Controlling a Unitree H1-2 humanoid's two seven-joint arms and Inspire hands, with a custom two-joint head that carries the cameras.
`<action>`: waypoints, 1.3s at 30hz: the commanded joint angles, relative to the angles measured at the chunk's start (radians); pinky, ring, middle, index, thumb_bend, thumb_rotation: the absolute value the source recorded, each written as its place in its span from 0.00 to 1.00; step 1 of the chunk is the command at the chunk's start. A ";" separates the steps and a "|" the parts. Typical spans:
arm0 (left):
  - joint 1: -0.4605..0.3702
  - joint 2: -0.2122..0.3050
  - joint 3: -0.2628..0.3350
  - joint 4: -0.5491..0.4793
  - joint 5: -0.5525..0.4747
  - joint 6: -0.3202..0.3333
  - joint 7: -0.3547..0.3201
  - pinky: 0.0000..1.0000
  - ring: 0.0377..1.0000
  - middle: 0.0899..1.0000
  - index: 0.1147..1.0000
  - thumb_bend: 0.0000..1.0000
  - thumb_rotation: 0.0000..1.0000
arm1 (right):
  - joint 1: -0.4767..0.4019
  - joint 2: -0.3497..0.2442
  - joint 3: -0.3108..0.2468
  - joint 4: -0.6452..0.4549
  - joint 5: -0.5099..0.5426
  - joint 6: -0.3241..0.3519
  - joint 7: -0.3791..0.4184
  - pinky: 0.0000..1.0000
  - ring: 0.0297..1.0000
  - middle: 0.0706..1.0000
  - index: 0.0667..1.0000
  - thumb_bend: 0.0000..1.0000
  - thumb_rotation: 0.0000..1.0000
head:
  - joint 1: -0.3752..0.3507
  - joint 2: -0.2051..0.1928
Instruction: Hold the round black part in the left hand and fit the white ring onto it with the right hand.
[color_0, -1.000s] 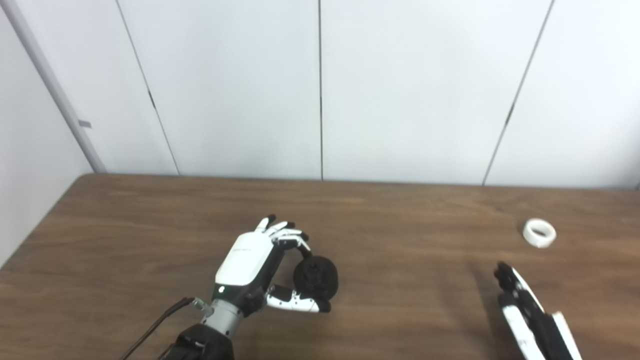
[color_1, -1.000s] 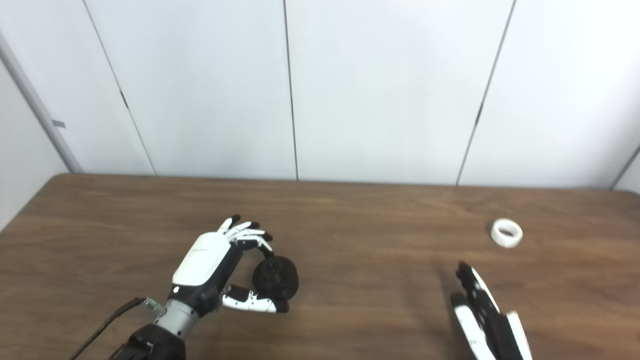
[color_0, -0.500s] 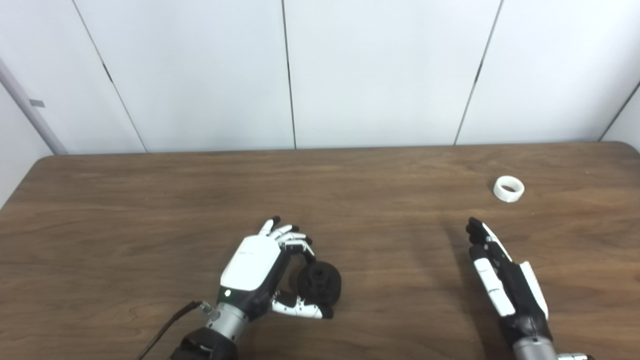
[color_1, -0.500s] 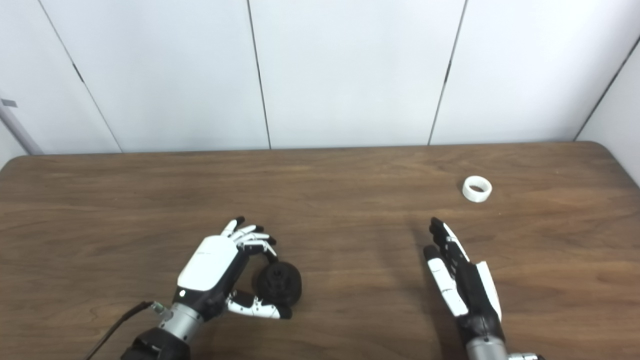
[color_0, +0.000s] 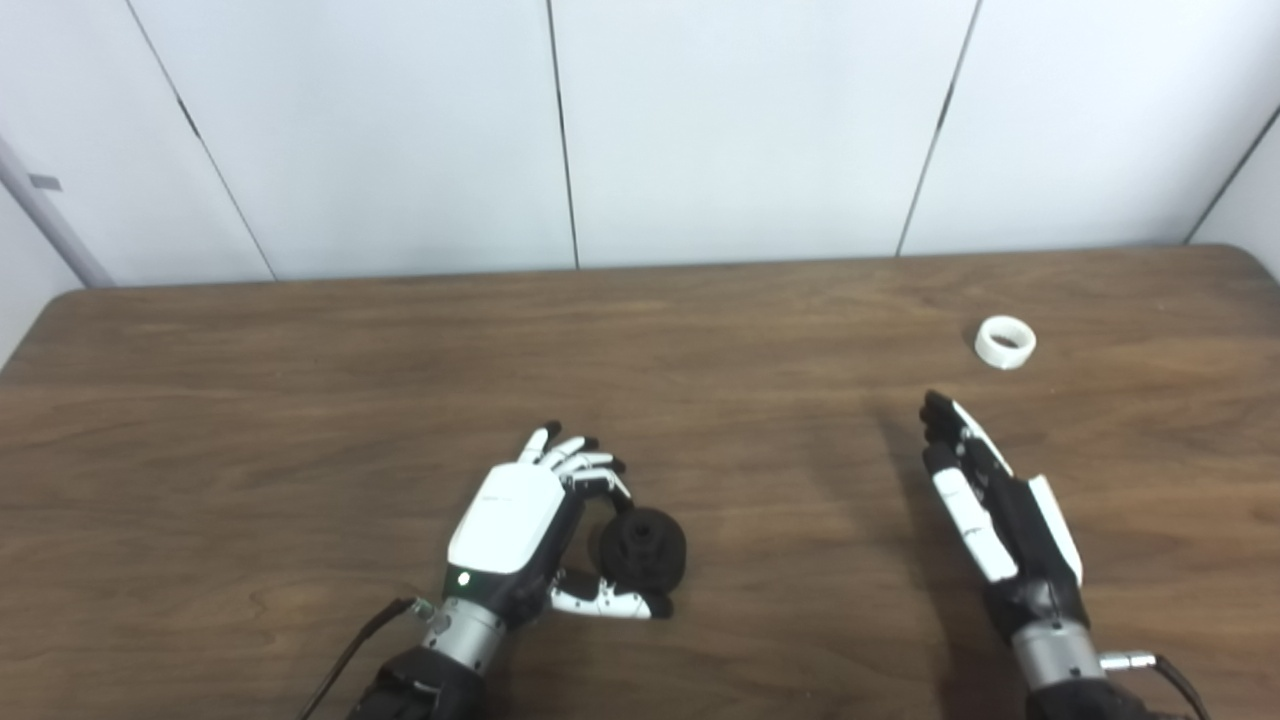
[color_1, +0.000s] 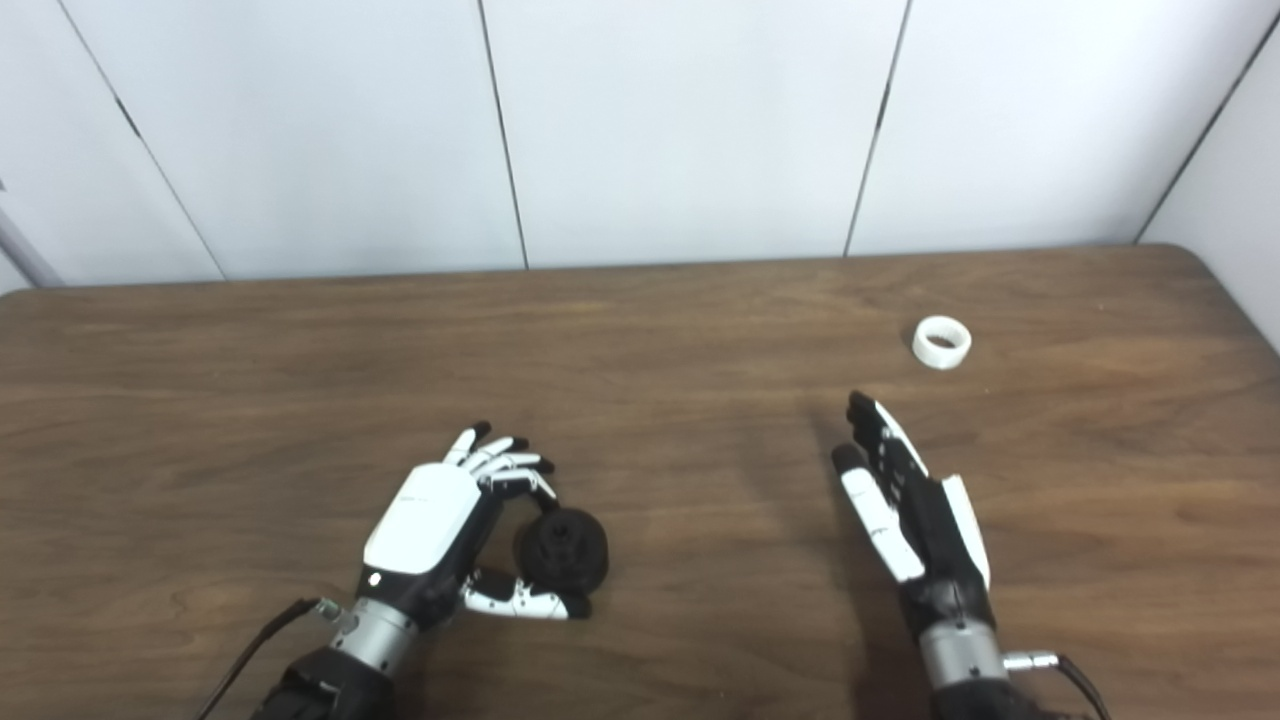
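White wall panels stand behind a brown wood-grain counter (color_0: 300, 400). The left robot hand (color_0: 520, 520) is curled around the round black part (color_0: 643, 550), thumb beneath it and fingers above, low over the counter. The right robot hand (color_0: 985, 490) is stretched flat, fingers straight, holding nothing. The white ring (color_0: 1005, 342) lies on the counter beyond its fingertips, apart from them.

text: none readable | labels: none | brands: none | numbers: none | signs: none
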 joint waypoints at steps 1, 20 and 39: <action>-0.004 0.000 -0.007 0.020 0.023 -0.018 0.020 1.00 0.88 0.76 0.42 0.52 0.05 | -0.027 0.019 -0.013 -0.040 -0.005 -0.008 -0.012 0.93 0.92 0.90 0.89 0.57 0.82 | -0.003 0.002; 0.003 0.013 -0.006 0.035 0.019 -0.019 0.031 1.00 0.87 0.75 0.42 0.52 0.05 | -0.222 -0.069 -0.065 -0.067 -0.309 0.148 -0.043 0.89 0.86 0.82 0.66 0.80 0.20 | -0.095 0.014; 0.010 0.031 0.021 0.032 -0.018 -0.040 0.008 1.00 0.87 0.75 0.42 0.52 0.05 | -0.467 -0.369 -0.052 0.150 -0.481 0.266 0.085 0.90 0.94 0.88 0.65 0.89 0.21 | -0.195 0.015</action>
